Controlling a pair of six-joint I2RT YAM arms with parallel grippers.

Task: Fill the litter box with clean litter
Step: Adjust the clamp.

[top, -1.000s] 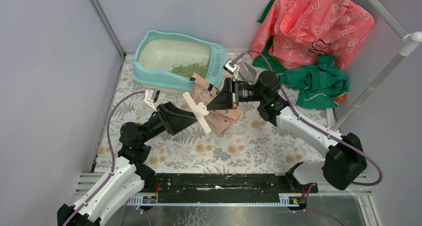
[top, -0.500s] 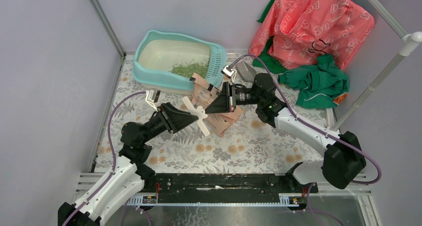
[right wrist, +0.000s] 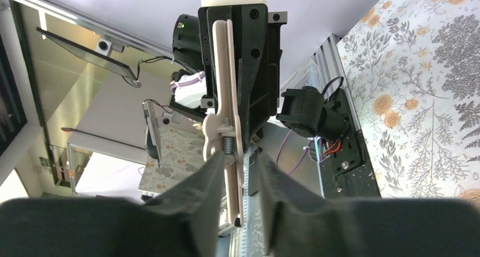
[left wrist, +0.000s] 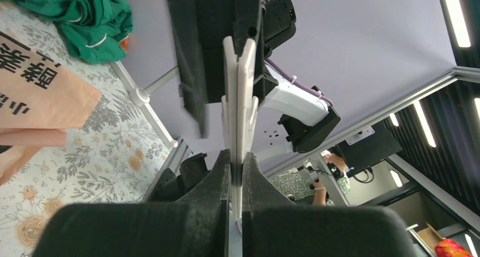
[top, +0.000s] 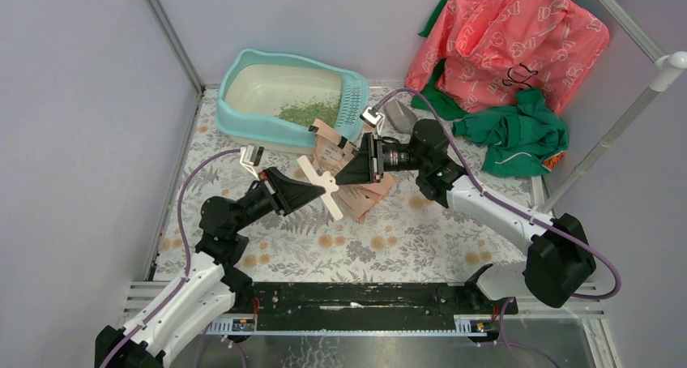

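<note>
Left gripper (top: 317,188) is closed on a cream-white flat plastic clip (top: 334,206). The left wrist view shows both fingers (left wrist: 209,189) pressed against the clip's faces with no gap. Right gripper (top: 343,172) meets the same clip from the 2 o'clock side. In the right wrist view the clip, with a small metal spring at its hinge, sits between the jaws. One finger lies against it and a thin strip of background shows on the other side, so this gripper is not clamped; it is opening. Both grippers are at mid-surface, above a peach-pink printed paper bag (top: 364,191) lying on the floral-patterned surface (top: 389,238).

The light-teal rounded-rectangular plastic litter box (top: 251,130), with a cream-white basin, stands at 11 o'clock on the surface, apart from both grippers. Small loose green litter granules (top: 312,110) form a thin patch inside the basin at its 4 o'clock end, against the slotted teal grille (top: 353,102). The remaining basin floor shows cream-white.

A grey scoop (top: 401,117) lies just beside the box's 3 o'clock end. Pink printed fabric (top: 502,44) and a green cloth (top: 518,133) lie at 1 o'clock.
</note>
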